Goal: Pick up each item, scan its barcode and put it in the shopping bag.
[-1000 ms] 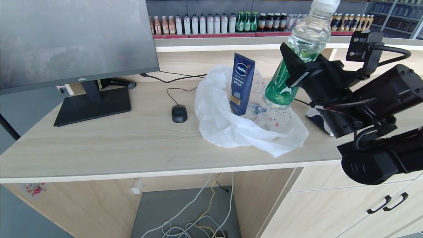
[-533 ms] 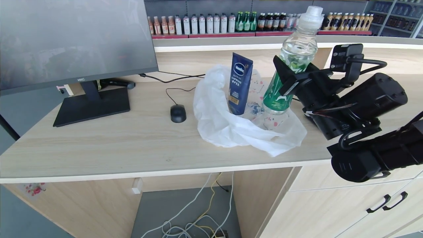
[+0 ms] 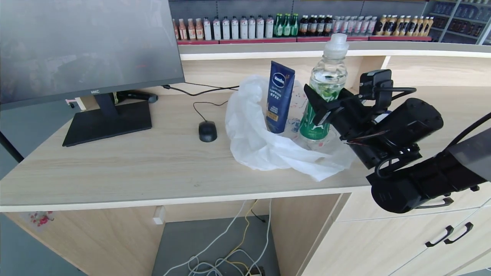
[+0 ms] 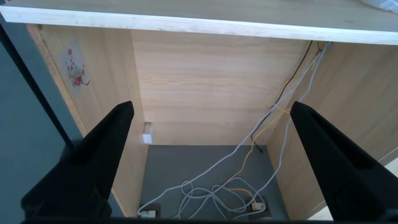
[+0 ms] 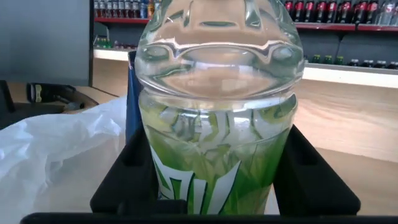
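My right gripper [image 3: 321,109] is shut on a clear water bottle [image 3: 322,97] with a green label and a white cap, held nearly upright with its base inside the white shopping bag [image 3: 268,149] on the counter. The bottle [image 5: 217,124] stands between the two black fingers [image 5: 127,171] in the right wrist view. A dark blue tube [image 3: 279,96] stands upright in the bag, just left of the bottle. My left gripper [image 4: 211,162] is open below the counter edge, facing the floor cables.
A monitor [image 3: 88,46] on a black stand sits at the counter's left, with a black mouse [image 3: 207,131] between it and the bag. A handheld scanner [image 3: 134,96] lies behind the stand. Shelves of bottles line the back wall.
My right gripper has carried the bottle down and to the left, from above the bag's right side into the bag beside the blue tube.
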`<state>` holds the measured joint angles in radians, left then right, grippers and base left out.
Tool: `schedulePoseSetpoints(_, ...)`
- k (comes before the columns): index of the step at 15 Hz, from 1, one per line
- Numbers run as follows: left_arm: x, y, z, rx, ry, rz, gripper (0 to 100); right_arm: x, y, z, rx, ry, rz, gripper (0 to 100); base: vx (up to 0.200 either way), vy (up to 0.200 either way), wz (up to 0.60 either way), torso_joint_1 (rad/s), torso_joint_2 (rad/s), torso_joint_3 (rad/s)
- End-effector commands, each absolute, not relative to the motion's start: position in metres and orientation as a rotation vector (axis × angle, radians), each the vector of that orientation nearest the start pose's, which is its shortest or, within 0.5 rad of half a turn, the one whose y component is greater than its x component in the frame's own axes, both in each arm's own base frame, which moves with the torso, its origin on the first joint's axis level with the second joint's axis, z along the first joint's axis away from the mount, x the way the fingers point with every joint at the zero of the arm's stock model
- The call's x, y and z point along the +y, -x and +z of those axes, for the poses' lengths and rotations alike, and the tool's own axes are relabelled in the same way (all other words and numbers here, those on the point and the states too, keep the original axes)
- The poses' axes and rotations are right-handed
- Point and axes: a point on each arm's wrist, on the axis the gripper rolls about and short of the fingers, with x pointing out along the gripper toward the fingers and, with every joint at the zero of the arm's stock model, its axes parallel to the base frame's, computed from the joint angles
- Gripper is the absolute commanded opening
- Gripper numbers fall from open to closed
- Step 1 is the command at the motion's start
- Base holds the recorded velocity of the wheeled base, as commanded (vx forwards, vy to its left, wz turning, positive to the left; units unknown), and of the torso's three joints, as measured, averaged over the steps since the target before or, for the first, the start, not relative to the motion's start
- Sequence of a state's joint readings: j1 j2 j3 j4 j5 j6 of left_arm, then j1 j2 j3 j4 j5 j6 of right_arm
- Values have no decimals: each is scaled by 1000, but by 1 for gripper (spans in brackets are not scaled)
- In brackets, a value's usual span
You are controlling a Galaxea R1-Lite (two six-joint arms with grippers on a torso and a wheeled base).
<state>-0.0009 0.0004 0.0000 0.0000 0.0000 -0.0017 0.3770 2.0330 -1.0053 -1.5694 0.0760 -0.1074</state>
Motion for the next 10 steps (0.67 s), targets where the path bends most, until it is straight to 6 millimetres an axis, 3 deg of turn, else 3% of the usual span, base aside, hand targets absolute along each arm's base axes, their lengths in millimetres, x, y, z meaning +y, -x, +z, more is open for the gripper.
schedulePoseSetpoints(1, 0, 23, 75, 0, 2, 0, 100, 143, -359, 201, -548, 31, 416, 0, 0, 0, 0, 0, 0, 0)
schedulePoseSetpoints(10, 0, 23, 75, 0, 3, 0, 100, 146, -365, 183, -497, 37, 420, 0, 0, 0, 0, 0, 0, 0)
